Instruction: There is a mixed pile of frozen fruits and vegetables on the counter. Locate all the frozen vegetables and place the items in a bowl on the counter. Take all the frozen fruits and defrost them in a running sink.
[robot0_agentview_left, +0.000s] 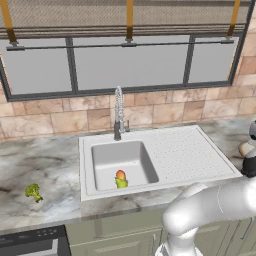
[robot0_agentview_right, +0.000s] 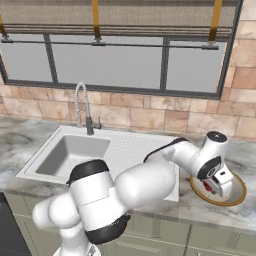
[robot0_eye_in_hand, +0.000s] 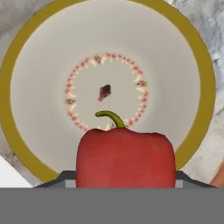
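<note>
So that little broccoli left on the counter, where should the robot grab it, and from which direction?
Probably from straight above, closing on the bushy green head. The broccoli sits on open counter left of the sink with nothing beside it, and its head looks like the widest part. Its stem is too small here to judge.

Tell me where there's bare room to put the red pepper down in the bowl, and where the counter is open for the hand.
The bowl floor is bare inside its rim, directly below the red pepper the gripper holds. Open counter lies between the sink and the broccoli; the ribbed drainboard is free. The basin is mostly open: two fruits sit together by its front wall.
</note>
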